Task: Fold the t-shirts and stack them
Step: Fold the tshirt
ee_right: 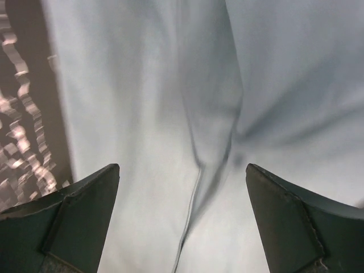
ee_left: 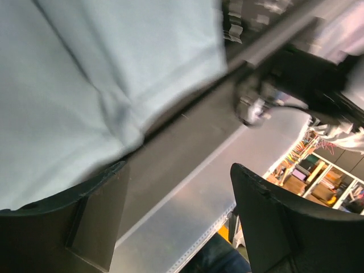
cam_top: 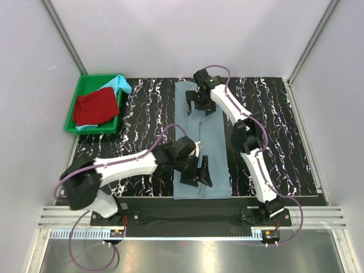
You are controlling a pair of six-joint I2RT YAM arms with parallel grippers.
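Observation:
The dusty grey-blue t-shirt (cam_top: 202, 142) lies folded into a long narrow strip down the middle of the mat. My left gripper (cam_top: 197, 176) hovers open over its near end; in the left wrist view the cloth (ee_left: 85, 74) fills the upper left and nothing sits between the fingers (ee_left: 96, 219). My right gripper (cam_top: 200, 107) stands open over the far end, and its wrist view shows a fold crease in the cloth (ee_right: 199, 170) between the spread fingers (ee_right: 77, 219). The red t-shirt (cam_top: 95, 107) and the light turquoise t-shirt (cam_top: 118, 83) lie crumpled in the tray.
A green plastic tray (cam_top: 84, 85) stands at the back left corner of the black marbled mat (cam_top: 273, 125). An aluminium rail (cam_top: 187, 219) runs along the near table edge. White walls enclose the sides and back.

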